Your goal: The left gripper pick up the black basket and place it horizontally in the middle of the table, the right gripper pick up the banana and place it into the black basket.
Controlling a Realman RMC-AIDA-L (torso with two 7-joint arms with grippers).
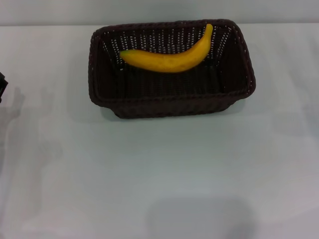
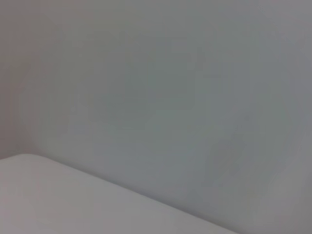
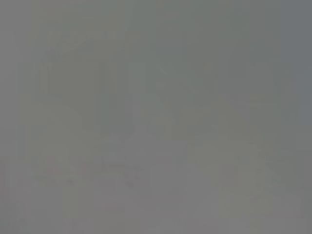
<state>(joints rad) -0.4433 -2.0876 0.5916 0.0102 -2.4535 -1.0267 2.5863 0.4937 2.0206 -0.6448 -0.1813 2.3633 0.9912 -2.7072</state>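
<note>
The black basket (image 1: pixel 172 102), a large rectangular dark brown-black woven container with slatted, see-through walls and a braided rim, is sitting long side across on the far half of the plain white flat table (image 1: pixel 159 174), roughly centred between left and right. Its back wall is lying close to the table's far edge. The banana (image 1: pixel 169 59), a single curved ripe yellow fruit with darker tips, is resting inside the basket, lying along the rear wall with one end rising toward the back right corner. The smooth tabletop is stretching open in front of the basket and on both sides of it. A small piece of the left gripper (image 1: pixel 2 85), black and matte, is showing at the left edge of the head view, well apart from the basket; whether its fingers are parted cannot be told. The right gripper is appearing in none of the views. Both wrist views are showing only plain pale surface.
</note>
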